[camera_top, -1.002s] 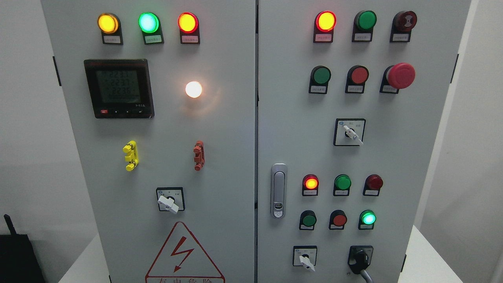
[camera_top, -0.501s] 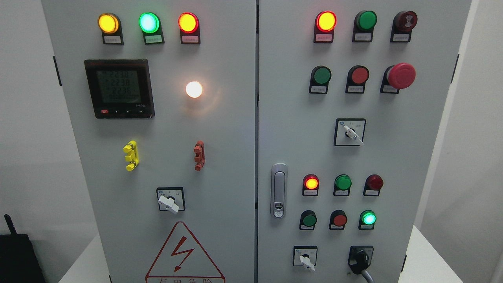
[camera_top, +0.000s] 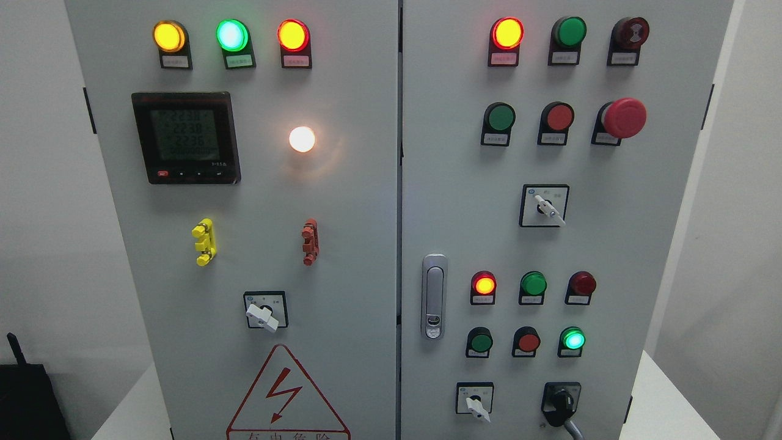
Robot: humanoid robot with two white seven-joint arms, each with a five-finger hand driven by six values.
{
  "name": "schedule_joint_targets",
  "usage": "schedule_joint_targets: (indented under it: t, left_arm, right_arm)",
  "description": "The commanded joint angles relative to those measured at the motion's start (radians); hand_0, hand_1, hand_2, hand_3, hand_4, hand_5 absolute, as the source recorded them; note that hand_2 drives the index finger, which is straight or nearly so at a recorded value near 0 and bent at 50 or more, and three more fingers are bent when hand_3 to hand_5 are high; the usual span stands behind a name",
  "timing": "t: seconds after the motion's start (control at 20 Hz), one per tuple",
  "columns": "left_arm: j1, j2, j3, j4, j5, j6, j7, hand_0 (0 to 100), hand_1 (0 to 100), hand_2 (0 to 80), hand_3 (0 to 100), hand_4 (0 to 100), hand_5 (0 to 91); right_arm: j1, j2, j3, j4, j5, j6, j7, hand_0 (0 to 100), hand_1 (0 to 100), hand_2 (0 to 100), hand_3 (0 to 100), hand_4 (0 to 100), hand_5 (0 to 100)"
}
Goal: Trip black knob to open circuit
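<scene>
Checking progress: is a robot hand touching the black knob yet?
No, the black knob at the panel's lower right stands alone, with no robot hand in view.

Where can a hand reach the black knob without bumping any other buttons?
The black knob sits low on the right door. Bare gray panel lies to its right, out to the door's edge, and a gap separates it from the white-handled selector switch on its left. Above it is crowded: the lit green lamp and red button.
</scene>
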Motion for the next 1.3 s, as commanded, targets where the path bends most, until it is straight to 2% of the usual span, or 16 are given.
schedule_joint_targets:
  t: [0.0,1.25]
  left_arm:
    - [0.000,0.000,0.000,0.000,-0.023,0.001,-0.001,12,39,0.0,0,0,0.0]
    - [0.000,0.000,0.000,0.000,-0.023,0.001,-0.001,12,39,0.0,0,0,0.0]
  right_arm:
    - [-0.001,0.000,-0.009,0.002,0.000,0.001,0.000,0,0,0,100,100,100]
    - [-0.001,0.001,-0.021,0.005,0.000,0.002,-0.002,0,0,0,100,100,100]
